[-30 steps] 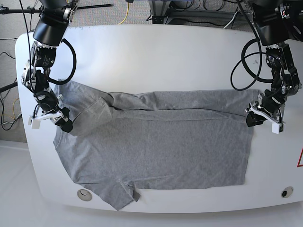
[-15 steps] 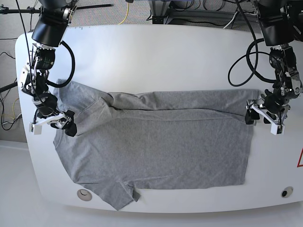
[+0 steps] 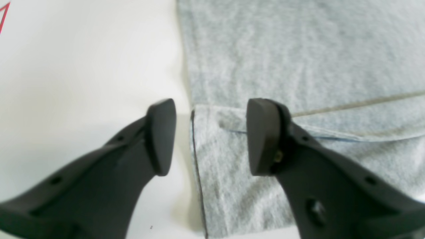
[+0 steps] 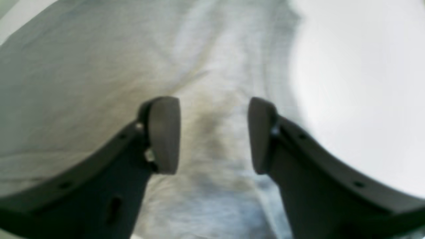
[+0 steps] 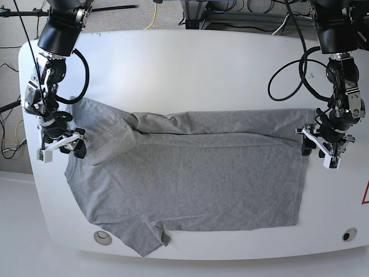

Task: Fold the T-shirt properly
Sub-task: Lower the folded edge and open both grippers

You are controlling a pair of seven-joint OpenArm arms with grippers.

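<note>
- Shirt position: the T-shirt (image 5: 190,173) lies spread on the white table (image 5: 190,63), plain grey side up, its far long edge already folded over toward the middle
- Left gripper (image 3: 211,136) is apart, one finger over bare table and one over the cloth, straddling the hem corner of the folded band
- Right gripper (image 4: 214,134) is also apart, above wrinkled cloth near the sleeve end, holding nothing
- For a good step, I think both should pinch all layers of the band together and move at the same pace
- Cloth is soft heather knit; the hem has a dark stitched edge; the sleeve area is bunched
</note>
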